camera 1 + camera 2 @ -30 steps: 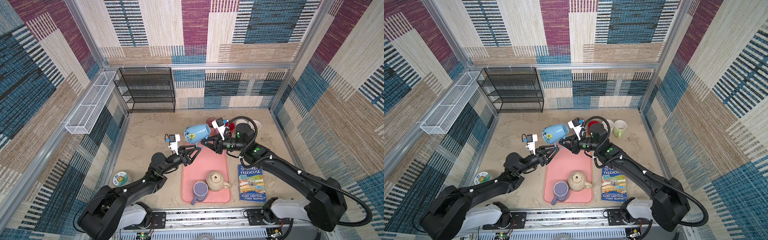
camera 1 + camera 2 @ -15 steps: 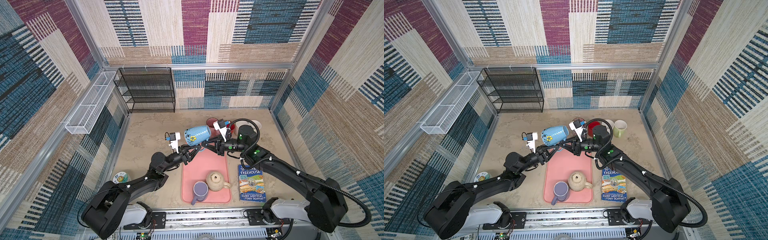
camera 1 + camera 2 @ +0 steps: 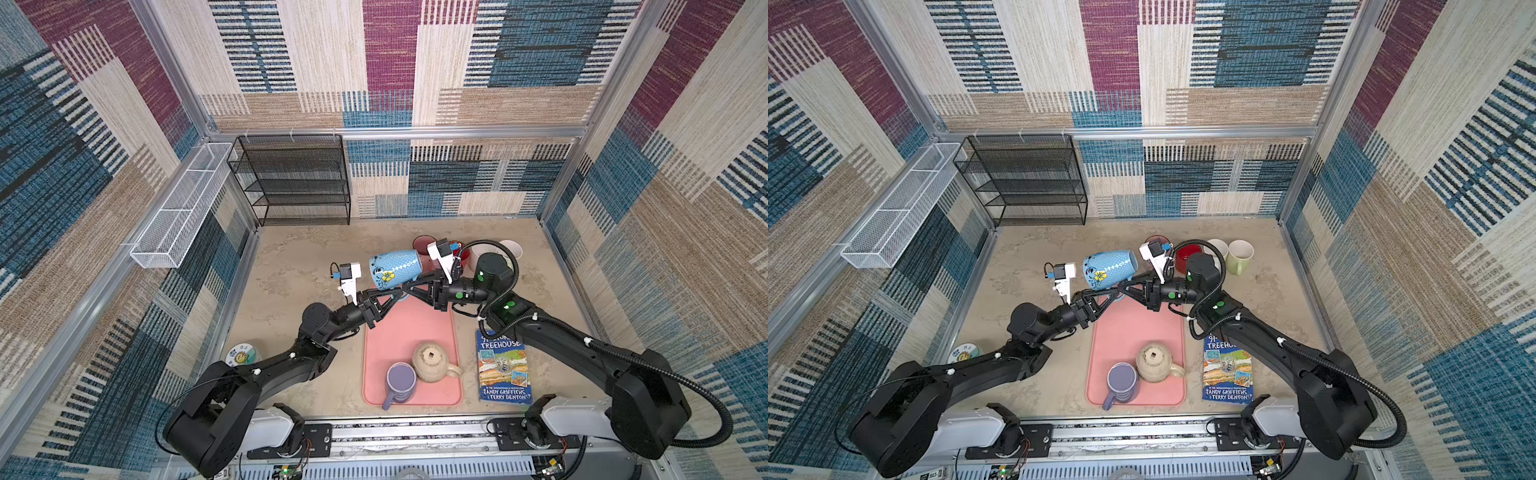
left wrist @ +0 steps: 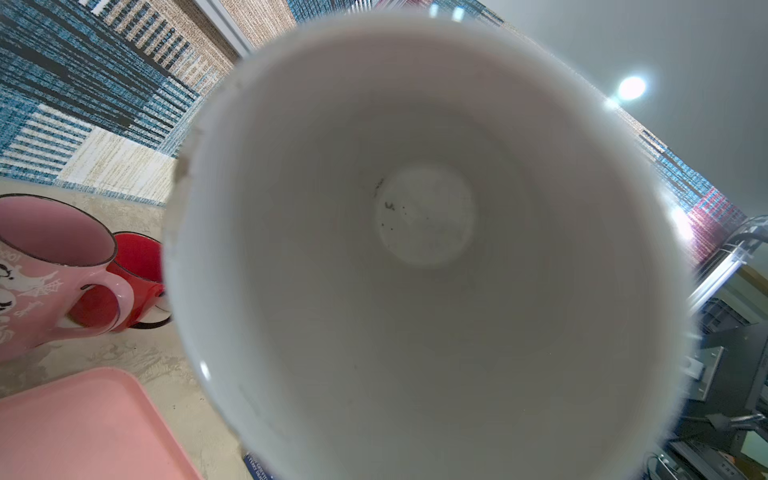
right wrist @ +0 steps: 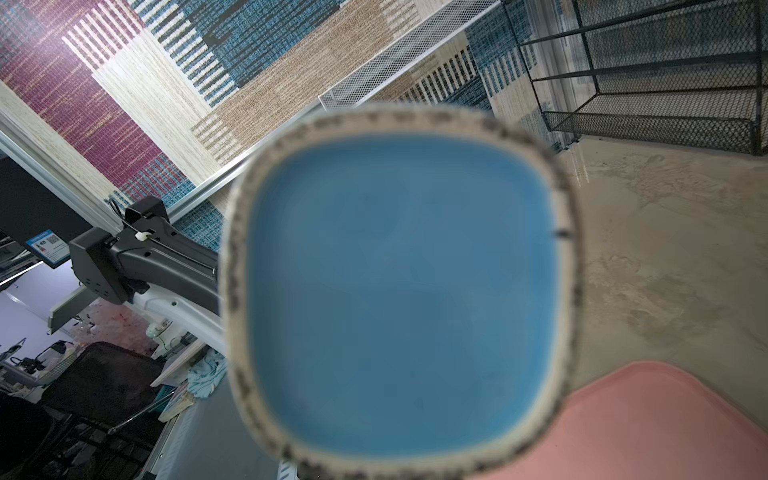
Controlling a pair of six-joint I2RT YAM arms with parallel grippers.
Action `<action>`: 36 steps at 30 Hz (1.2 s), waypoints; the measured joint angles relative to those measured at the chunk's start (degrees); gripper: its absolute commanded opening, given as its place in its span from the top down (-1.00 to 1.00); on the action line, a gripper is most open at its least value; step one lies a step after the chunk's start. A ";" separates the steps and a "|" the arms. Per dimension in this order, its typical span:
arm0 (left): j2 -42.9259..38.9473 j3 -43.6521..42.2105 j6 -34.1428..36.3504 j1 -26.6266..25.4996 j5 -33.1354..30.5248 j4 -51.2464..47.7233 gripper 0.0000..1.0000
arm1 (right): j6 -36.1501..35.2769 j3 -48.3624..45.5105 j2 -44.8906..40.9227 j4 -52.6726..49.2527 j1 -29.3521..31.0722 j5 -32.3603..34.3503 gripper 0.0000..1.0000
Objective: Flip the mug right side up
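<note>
Left hand (image 3: 394, 294) and right hand (image 3: 412, 289), each pressed together, meet under the blue mug (image 3: 395, 270), apparently pinching its hidden handle. The mug hangs on its side just above them, clear of the bench (image 3: 291, 266), its mouth toward the left arm and its inside bare but for specks. The turn looks half done. Next, one hand should release while the other tips the mouth upward. Nearer the robot, the pink tray (image 3: 411, 328) carries a purple mug (image 3: 401, 380) and an upside-down beige mug.

Matte black arms (image 3: 266, 374), white bases (image 3: 270, 428), green indicator lights (image 3: 505, 306)
</note>
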 measured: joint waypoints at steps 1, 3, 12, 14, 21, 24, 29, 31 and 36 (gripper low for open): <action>-0.09 0.00 -0.02 0.02 0.17 -0.02 1.00 | 0.07 -0.04 0.11 0.20 0.00 -0.02 1.00; -0.22 -0.04 0.00 0.02 0.02 -0.24 1.00 | -0.04 -0.13 0.22 0.57 0.02 -0.15 1.00; -3.48 -2.05 0.72 0.37 -3.04 -2.67 1.00 | -2.25 -0.22 0.52 -3.32 -0.04 -0.37 -0.11; -4.90 -2.56 1.77 0.52 -4.42 -4.02 1.00 | -2.58 -0.52 0.55 -4.44 -0.39 -0.37 -0.25; -11.23 -0.76 6.56 0.76 -9.79 -20.24 1.00 | -3.32 -3.65 -0.48 -6.19 -1.20 1.16 -0.44; -13.68 2.73 9.57 0.76 -12.98 -31.91 1.00 | -4.15 -4.87 -1.75 -8.00 -1.44 2.95 -0.46; -14.97 10.67 14.93 0.76 -18.91 -52.57 1.00 | -6.32 -5.22 -4.09 -12.09 -1.44 8.52 -0.46; -14.56 14.49 16.94 0.76 -20.96 -60.22 1.00 | -6.97 -5.20 -4.98 -14.21 -1.44 11.52 -0.46; -9.90 25.51 22.34 0.76 -25.66 -77.15 1.00 | -8.44 -4.68 -6.78 -19.47 -1.44 19.54 -0.46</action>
